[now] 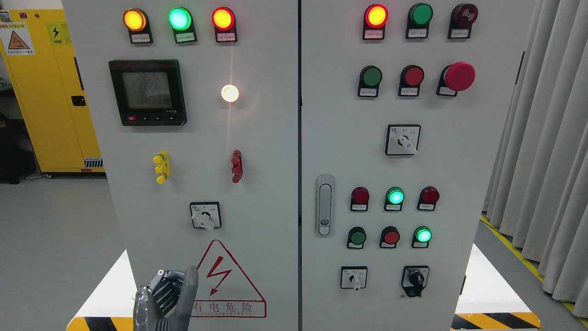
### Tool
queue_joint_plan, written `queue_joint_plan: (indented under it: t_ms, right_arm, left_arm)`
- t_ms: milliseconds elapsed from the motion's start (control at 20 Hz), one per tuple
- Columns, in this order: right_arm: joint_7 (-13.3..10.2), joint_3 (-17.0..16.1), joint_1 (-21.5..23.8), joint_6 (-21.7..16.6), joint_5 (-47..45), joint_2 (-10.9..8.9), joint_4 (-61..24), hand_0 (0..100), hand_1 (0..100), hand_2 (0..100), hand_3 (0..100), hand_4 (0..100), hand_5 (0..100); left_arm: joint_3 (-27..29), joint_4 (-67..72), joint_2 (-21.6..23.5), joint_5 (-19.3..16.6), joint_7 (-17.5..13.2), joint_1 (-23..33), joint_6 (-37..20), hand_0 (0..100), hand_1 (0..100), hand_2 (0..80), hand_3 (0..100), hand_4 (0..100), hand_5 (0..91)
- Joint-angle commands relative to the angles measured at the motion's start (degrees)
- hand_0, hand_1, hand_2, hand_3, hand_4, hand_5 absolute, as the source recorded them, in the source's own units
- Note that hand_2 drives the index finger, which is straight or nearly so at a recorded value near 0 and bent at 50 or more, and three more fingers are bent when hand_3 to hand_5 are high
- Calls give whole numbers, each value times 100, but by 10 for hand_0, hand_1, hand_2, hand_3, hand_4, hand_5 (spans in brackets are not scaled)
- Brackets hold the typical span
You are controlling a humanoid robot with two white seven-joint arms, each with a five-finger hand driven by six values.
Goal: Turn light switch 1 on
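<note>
A grey electrical cabinet (266, 193) fills the view. On its left door a white rotary selector switch (205, 216) has its knob pointing down and to the right. Above it a round white lamp (229, 93) is lit. My left hand (167, 296) rises from the bottom edge, below and left of that switch, in front of the lightning warning sticker (227, 280). Its fingers are curled, the thumb points up, and it holds nothing. It is apart from the switch. My right hand does not show.
The left door also carries a meter display (148, 92), three lit top lamps (179, 19), and yellow (161, 167) and red (236, 166) terminals. The right door has push buttons, lamps, selector switches (403, 139) and a door handle (325, 204). A yellow cabinet (50, 92) stands at left, curtains (542, 138) at right.
</note>
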Motion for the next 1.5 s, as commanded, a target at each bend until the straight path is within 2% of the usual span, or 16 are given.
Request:
queue_joint_plan:
  t_ms: [0, 100, 150, 250, 350, 400, 500, 600, 700, 800, 850, 900, 1000, 1050, 1200, 1450]
  right_arm:
    - [-4, 0, 0, -5, 0, 0, 0, 0, 500, 40, 0, 0, 0]
    - [4, 0, 0, -5, 0, 0, 0, 0, 500, 40, 0, 0, 0]
    - [4, 0, 0, -5, 0, 0, 0, 0, 500, 40, 0, 0, 0]
    - [4, 0, 0, -5, 0, 0, 0, 0, 500, 40, 0, 0, 0]
    - [4, 0, 0, -5, 0, 0, 0, 0, 500, 40, 0, 0, 0]
    - [4, 0, 0, -5, 0, 0, 0, 0, 500, 40, 0, 0, 0]
    - [4, 0, 0, -5, 0, 0, 0, 0, 500, 40, 0, 0, 0]
    - [4, 0, 0, -5, 0, 0, 0, 0, 500, 40, 0, 0, 0]
    - [4, 0, 0, -5, 0, 0, 0, 0, 500, 40, 0, 0, 0]
    - [4, 0, 0, -5, 0, 0, 0, 0, 500, 40, 0, 0, 0]
    - [4, 0, 0, -5, 0, 0, 0, 0, 500, 40, 0, 0, 0]
    - [4, 0, 0, -5, 0, 0, 0, 0, 500, 40, 0, 0, 0]
    - [4, 0, 0, -5, 0, 0, 0, 0, 500, 40, 0, 0, 0]
    - [4, 0, 0, -5, 0, 0, 0, 0, 500, 40, 0, 0, 0]
    - [4, 0, 0, -5, 0, 0, 0, 0, 500, 40, 0, 0, 0]
    - [4, 0, 0, -5, 0, 0, 0, 0, 500, 40, 0, 0, 0]
  left_arm:
    - [315, 821, 393, 570, -317, 1288, -943, 19, 375, 544, 857, 856, 743]
    - [578, 1375, 481, 746, -756, 1474, -1445, 25, 373, 528, 809, 835, 717]
    - [736, 1674, 508, 860, -958, 1535, -1612, 32, 362, 505, 733, 801, 645]
    - [939, 2219, 569, 948, -1284, 1650, -1780, 36, 352, 490, 715, 792, 621]
    - [1080, 2886, 605, 949, -1487, 1720, -1921, 39, 343, 457, 686, 755, 528]
    - [1124, 3272, 605, 949, -1566, 1729, -2035, 41, 341, 449, 680, 751, 521]
    - [1134, 4063, 631, 940, -1733, 1738, -2237, 50, 344, 374, 625, 682, 420]
    - [1099, 4872, 640, 914, -1918, 1756, -2308, 53, 355, 341, 592, 650, 379]
    - [1063, 5715, 640, 905, -2041, 1756, -2299, 87, 377, 266, 513, 571, 249]
    - [985, 6489, 631, 852, -2138, 1747, -2308, 127, 381, 177, 407, 441, 39]
    - [888, 6824, 622, 852, -2173, 1747, -2300, 127, 381, 177, 407, 441, 39]
    - [783, 7166, 622, 852, -2199, 1738, -2299, 138, 378, 96, 321, 373, 0]
    - [668, 7931, 596, 852, -2235, 1677, -2299, 149, 373, 47, 271, 321, 0]
    - [607, 8291, 587, 843, -2235, 1624, -2291, 168, 370, 0, 196, 273, 0]
    - [256, 9390, 622, 835, -2305, 1308, -2282, 223, 366, 0, 6, 169, 0]
    - [0, 10227, 605, 861, -2506, 983, -2142, 279, 355, 0, 0, 30, 0]
